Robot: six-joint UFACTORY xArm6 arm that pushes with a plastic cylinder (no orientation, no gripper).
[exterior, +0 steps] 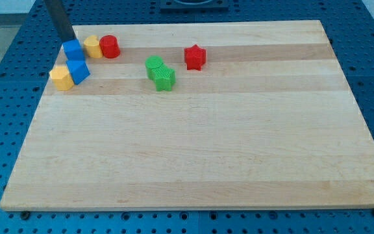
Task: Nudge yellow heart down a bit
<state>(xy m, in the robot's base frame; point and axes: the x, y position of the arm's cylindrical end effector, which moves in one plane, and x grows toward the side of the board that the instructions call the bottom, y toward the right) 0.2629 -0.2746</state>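
Observation:
Two yellow blocks lie near the board's top left, and their shapes are hard to make out. One yellow block (61, 77) is at the far left, touching a blue block (79, 70) on its right. The other yellow block (93, 46) sits higher up, between a second blue block (73, 49) and a red round block (110, 47). My tip (69, 39) is at the top-left corner, right at the upper edge of the upper blue block, above both yellow blocks and to the left of the higher one.
Two green blocks (153, 65) (165, 78) touch each other left of the board's top centre. A red star (194, 57) lies to their right. The wooden board (206, 149) rests on a blue perforated table.

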